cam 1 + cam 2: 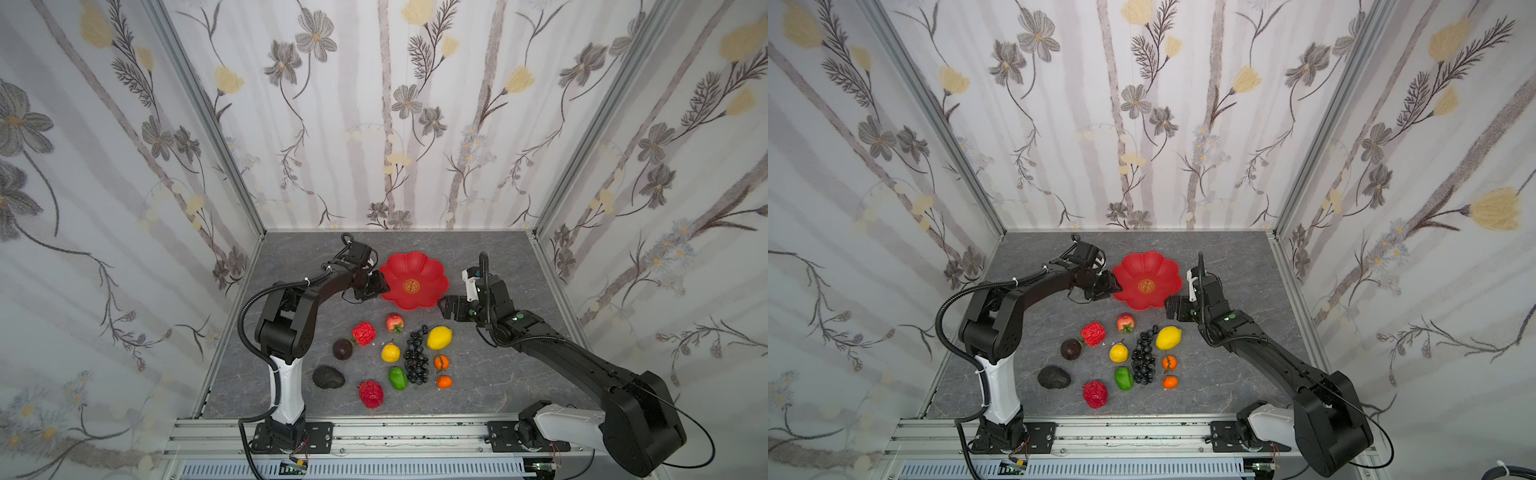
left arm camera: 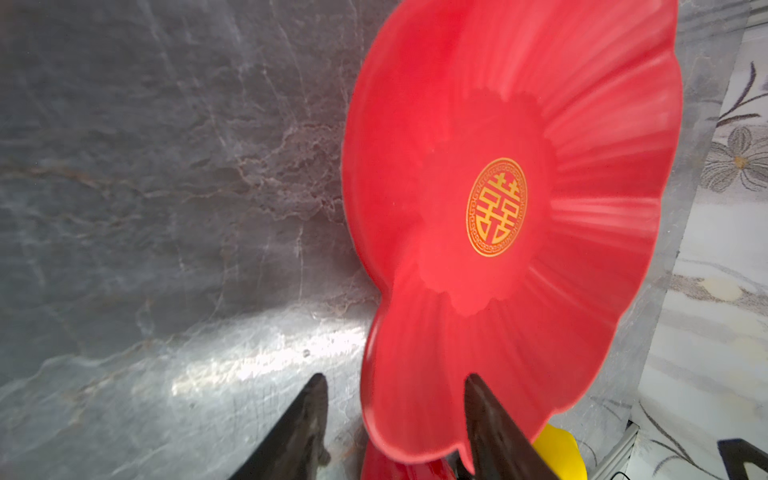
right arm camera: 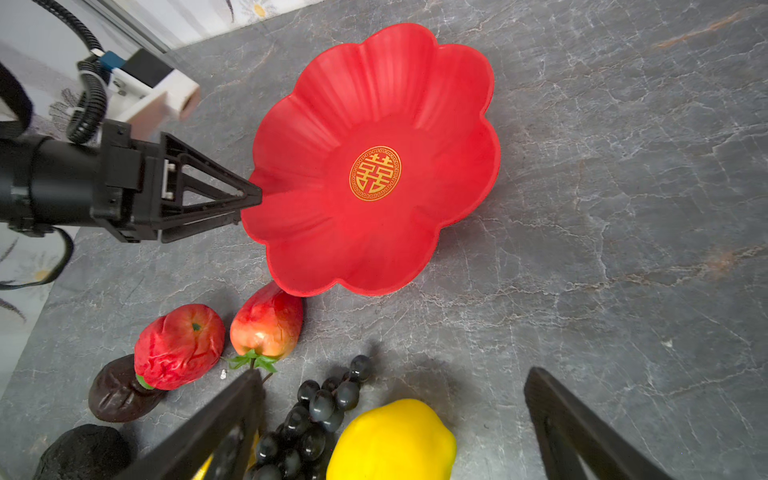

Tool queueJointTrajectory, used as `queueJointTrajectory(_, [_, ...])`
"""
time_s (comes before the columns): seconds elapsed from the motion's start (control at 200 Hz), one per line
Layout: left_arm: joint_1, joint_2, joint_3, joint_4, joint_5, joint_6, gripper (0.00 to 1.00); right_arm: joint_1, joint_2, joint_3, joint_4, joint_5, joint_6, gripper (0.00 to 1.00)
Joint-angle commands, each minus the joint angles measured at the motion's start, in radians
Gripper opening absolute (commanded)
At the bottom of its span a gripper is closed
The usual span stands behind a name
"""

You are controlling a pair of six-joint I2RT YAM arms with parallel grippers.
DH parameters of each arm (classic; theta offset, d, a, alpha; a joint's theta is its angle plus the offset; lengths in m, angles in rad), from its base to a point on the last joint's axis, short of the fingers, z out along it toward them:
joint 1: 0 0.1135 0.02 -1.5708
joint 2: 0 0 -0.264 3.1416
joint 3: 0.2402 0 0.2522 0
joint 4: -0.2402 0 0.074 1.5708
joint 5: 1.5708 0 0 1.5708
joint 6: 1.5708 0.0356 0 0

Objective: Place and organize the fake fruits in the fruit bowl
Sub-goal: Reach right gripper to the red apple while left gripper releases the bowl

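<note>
The red scalloped fruit bowl [image 1: 399, 270] [image 1: 1133, 270] [image 2: 457, 124] [image 3: 374, 83] sits empty at the back of the table. My left gripper [image 1: 384, 289] [image 1: 1117, 286] [image 2: 397, 378] straddles its left rim, jaws apart, one finger over the dish and one outside. My right gripper [image 1: 441, 305] [image 1: 1169, 305] [image 3: 392, 372] hangs wide open by the bowl's front right rim, holding nothing. The fake fruits lie in front of the bowl: a lemon [image 1: 439, 337] [image 3: 390, 440], a black grape bunch [image 1: 417, 359] [image 3: 316, 415], a red apple [image 1: 394, 322] [image 3: 266, 320] and a wrinkled red fruit [image 1: 364, 333] [image 3: 178, 345].
Nearer the front lie a dark brown fruit [image 1: 342, 348], a black avocado [image 1: 328, 377], a small yellow fruit [image 1: 390, 352], a green one [image 1: 397, 377], two oranges [image 1: 441, 362] and another red fruit [image 1: 370, 393]. Papered walls close three sides; a metal rail [image 1: 374, 432] runs along the front.
</note>
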Motion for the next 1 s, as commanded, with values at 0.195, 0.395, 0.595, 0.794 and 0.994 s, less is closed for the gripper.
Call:
queueJointTrajectory(0.195, [-0.005,-0.363,-0.356,0.190,-0.147,-0.072,0.70,0.049,-0.089,-0.031,-0.138,0.009,0.106,0.98])
queueJointTrajectory(0.395, [-0.016,-0.658,-0.631,0.229,-0.276,-0.064,0.73,0.171,-0.110,-0.038,-0.137,0.025,0.161,0.98])
queueJointTrajectory(0.595, [-0.021,-0.982,-0.820,0.227,-0.414,-0.076,0.78,0.332,0.013,0.074,-0.099,0.041,0.152,0.97])
queueJointTrajectory(0.794, [-0.020,-1.317,-0.961,0.198,-0.615,-0.081,0.83,0.445,0.238,0.317,-0.144,0.037,0.007,0.97])
queueJointTrajectory(0.994, [-0.019,-1.595,-1.032,0.115,-0.754,-0.060,0.88,0.468,0.480,0.599,-0.322,-0.032,-0.100,0.95])
